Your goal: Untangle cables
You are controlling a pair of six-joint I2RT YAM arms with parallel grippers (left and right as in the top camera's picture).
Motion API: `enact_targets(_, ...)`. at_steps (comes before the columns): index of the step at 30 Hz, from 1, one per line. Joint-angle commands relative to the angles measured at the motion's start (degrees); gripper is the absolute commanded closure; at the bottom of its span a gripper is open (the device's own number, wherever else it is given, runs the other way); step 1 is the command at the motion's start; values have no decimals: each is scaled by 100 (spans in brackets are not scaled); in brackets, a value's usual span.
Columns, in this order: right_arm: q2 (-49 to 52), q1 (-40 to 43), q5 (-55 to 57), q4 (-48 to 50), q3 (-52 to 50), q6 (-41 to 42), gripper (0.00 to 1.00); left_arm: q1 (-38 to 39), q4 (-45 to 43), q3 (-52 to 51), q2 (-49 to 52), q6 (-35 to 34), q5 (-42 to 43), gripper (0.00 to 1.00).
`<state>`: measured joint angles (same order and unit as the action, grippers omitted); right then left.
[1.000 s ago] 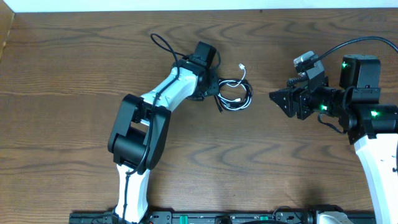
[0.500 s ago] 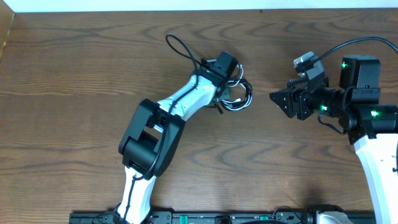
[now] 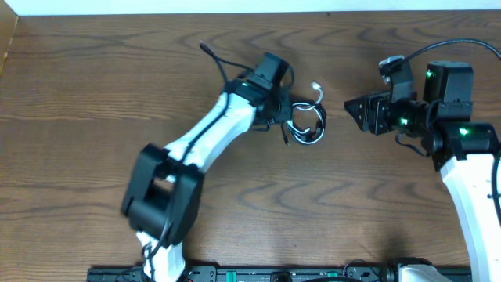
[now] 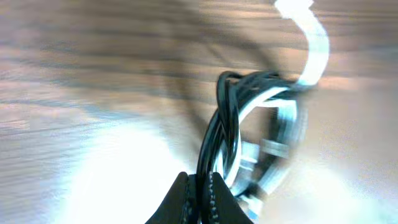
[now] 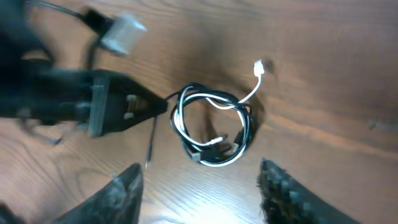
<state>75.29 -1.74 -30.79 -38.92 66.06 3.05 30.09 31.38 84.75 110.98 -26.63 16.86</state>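
Tightly, left hand (image 4: 199, 188) on cables (image 4: 222, 121).

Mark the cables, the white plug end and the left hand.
cables (image 5: 217, 163), right wrist view, lower arc of the coil
white plug end (image 5: 260, 66), right wrist view, connector tip
left hand (image 4: 198, 182), left wrist view, midway between fingertips shut on black cords

left pincer (image 3: 287, 117) touching coiled cables (image 3: 310, 125) on wooden table (image 3: 94, 94), right pincer (image 3: 349, 105) nearby, apart
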Motion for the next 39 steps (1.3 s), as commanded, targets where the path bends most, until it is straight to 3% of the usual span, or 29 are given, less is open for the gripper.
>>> enact_targets(1,271,-92,-31,87,70,636,48,-28,116,13,-313,535,1156,93)
enact_targets(7,748,-278,-328,234,70,634,49,-31,262,13,-407,1012,1797,93)
enact_targets(15,1342,-459,-750,352,70,662,55,-96,262,13,-407,1010,2052,93)
enact_targets(25,1587,-581,-551,328,70,1196,60,-616,219,24,-407,1010,3178,93)
enact_targets(28,1587,-581,-181,275,70,1543,59,-734,223,24,-407,1012,3268,93)
enact_targets(39,1893,-586,173,275,68,1541,59,-737,251,22,-404,1147,3206,93)
